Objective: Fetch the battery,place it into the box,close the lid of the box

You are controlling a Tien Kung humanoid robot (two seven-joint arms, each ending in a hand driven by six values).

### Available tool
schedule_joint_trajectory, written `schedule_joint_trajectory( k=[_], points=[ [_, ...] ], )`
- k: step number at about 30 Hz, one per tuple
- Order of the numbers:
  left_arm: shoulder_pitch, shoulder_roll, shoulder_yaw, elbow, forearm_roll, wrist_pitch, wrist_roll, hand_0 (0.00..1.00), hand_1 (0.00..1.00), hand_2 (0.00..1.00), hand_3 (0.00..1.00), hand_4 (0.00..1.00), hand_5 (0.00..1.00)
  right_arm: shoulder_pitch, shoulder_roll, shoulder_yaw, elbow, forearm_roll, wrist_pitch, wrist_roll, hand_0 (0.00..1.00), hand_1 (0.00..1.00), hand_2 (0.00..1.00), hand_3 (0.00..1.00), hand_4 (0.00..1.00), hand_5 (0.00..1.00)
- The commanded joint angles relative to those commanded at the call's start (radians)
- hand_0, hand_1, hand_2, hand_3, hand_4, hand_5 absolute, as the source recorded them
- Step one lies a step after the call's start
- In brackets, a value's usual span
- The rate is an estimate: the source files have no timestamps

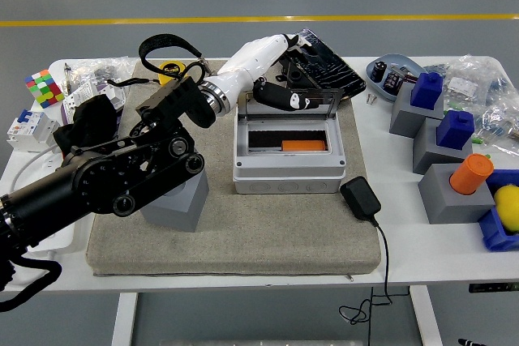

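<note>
The grey box (288, 169) stands open in the middle of the grey mat, with the orange battery (304, 145) lying inside it. Its dark see-through lid (324, 66) is tilted up at the back. My left hand (296, 70), white with dark fingers, has come in from the left and sits at the lid's left end. Its thumb (284, 100) lies across the lid's front lower edge, and the other fingers reach over the top, so it grips the lid. The right arm is out of sight.
A black power adapter (359, 198) with its cable lies right of the box. A grey block (174, 200) stands on the mat under my left arm. Grey blocks with blue and orange tops (442, 131) fill the right; a puzzle cube (43, 87) and bags lie far left.
</note>
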State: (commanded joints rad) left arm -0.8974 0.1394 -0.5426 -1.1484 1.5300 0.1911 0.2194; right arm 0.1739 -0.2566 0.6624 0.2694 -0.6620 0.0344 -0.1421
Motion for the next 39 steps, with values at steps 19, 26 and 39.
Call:
schedule_joint_trajectory(
  k=[19, 26, 39],
  points=[
    [0.081, 0.064, 0.012, -0.206, -0.099, -0.145, 0.149, 0.496, 0.698, 0.690, 0.767, 0.998, 0.428, -0.011, 0.004, 0.006, -0.005, -0.003, 0.001, -0.001, 0.672, 0.672, 0.686, 0.533, 0.912, 0.464],
    [0.084, 0.051, 0.035, -0.180, -0.120, -0.144, 0.144, 0.496, 0.699, 0.693, 0.767, 0.998, 0.434, -0.010, 0.004, 0.006, -0.004, -0.003, 0.001, -0.001, 0.672, 0.672, 0.687, 0.533, 0.913, 0.462],
    [0.160, 0.076, -0.114, -0.275, -0.104, -0.049, 0.045, 0.499, 0.700, 0.694, 0.765, 0.998, 0.433, -0.010, 0.006, 0.005, -0.005, -0.005, 0.001, 0.000, 0.672, 0.672, 0.687, 0.533, 0.913, 0.463]
  ],
)
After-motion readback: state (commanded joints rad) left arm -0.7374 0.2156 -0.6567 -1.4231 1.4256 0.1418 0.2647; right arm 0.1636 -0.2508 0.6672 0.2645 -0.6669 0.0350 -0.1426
